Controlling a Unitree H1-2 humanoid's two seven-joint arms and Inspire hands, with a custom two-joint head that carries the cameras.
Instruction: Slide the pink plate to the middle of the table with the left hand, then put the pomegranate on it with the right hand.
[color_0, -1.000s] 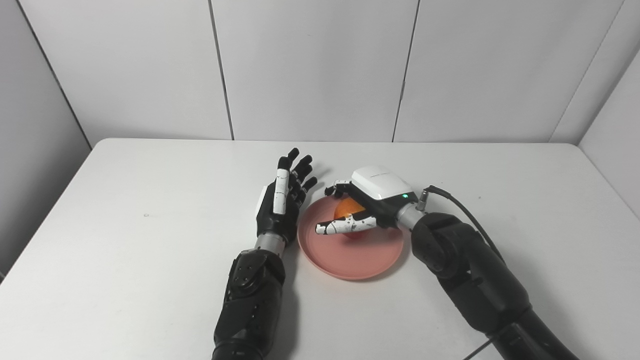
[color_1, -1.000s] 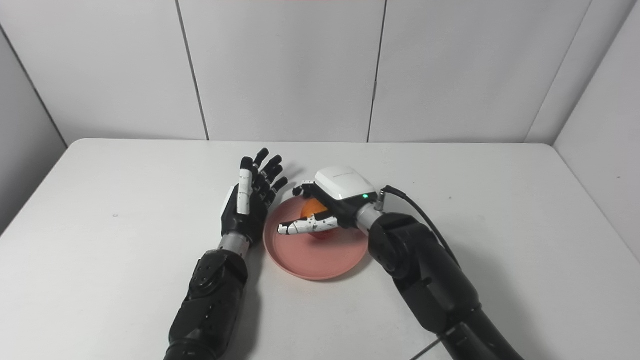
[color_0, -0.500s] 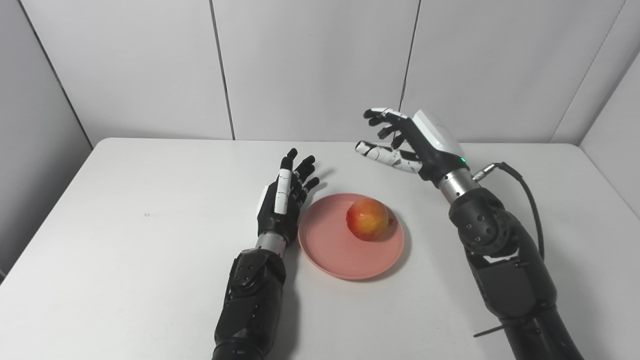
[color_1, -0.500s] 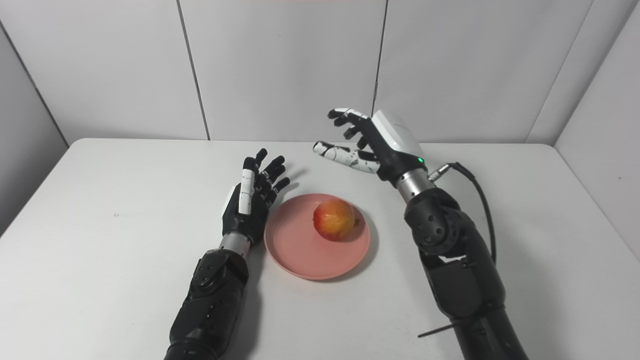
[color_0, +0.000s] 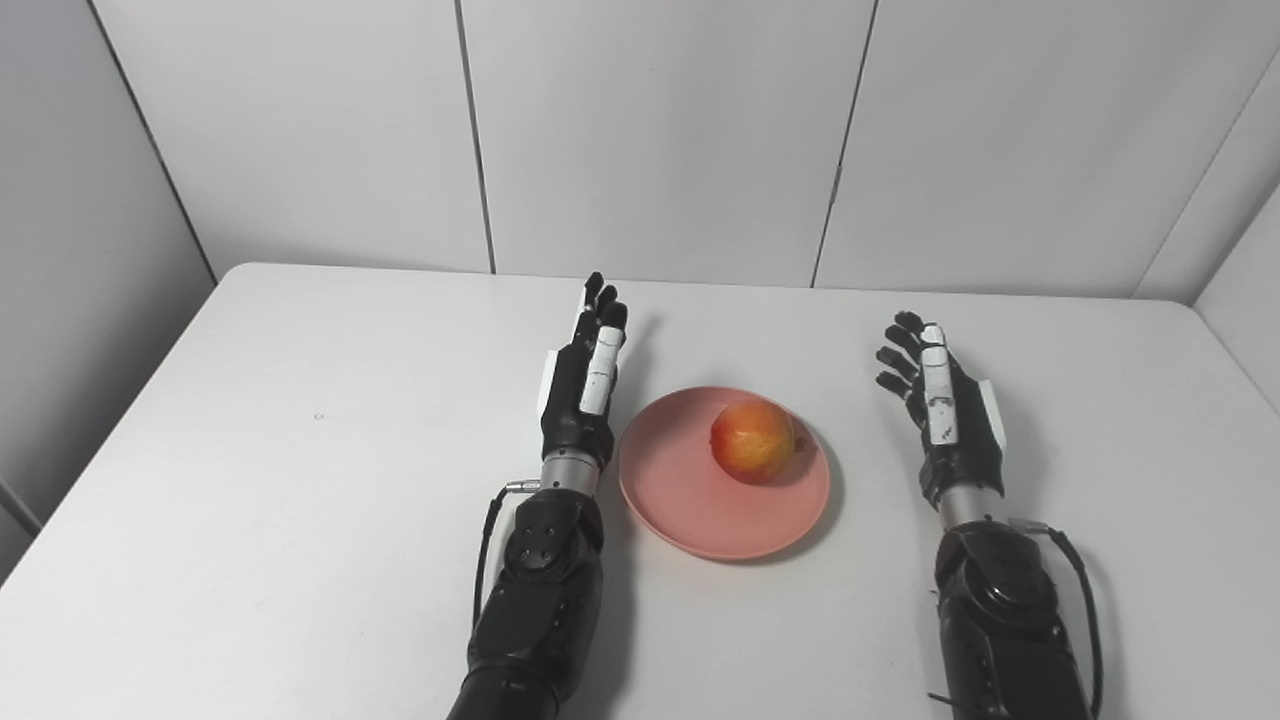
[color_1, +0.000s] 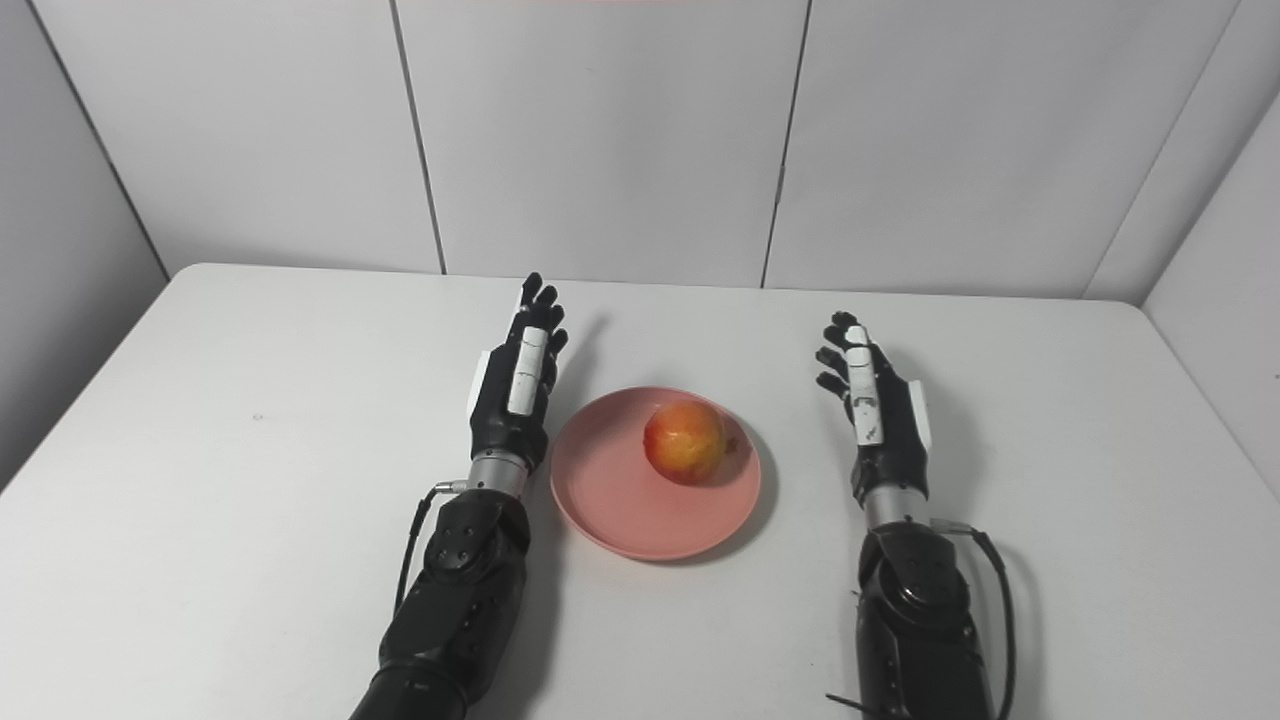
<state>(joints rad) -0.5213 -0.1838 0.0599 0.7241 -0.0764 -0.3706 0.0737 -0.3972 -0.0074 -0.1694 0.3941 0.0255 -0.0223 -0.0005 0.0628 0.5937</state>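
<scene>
Pink plate (color_0: 700, 510) sits near the middle of the white surface (color_0: 300, 480), and we see the pomegranate (color_0: 753, 442) resting on it, toward the plate's far right part. The fruit shows a red and yellow skin and stands free, nothing touching it.

Over on the left, we have the left robot hand (color_0: 582, 385) just beside the plate's left rim, palm side turned toward the plate, fingers extended and pointing away toward the back wall (color_0: 660, 130). It holds nothing and is spread open. Whether its edge touches the plate we cannot tell.

On the other side we spot the right robot hand (color_0: 945, 415), well apart from the plate, also open, fingers stretched forward and a little apart, empty. Both dark forearms come up from the bottom edge, one on each side of the plate, and a cable loops by each wrist
</scene>
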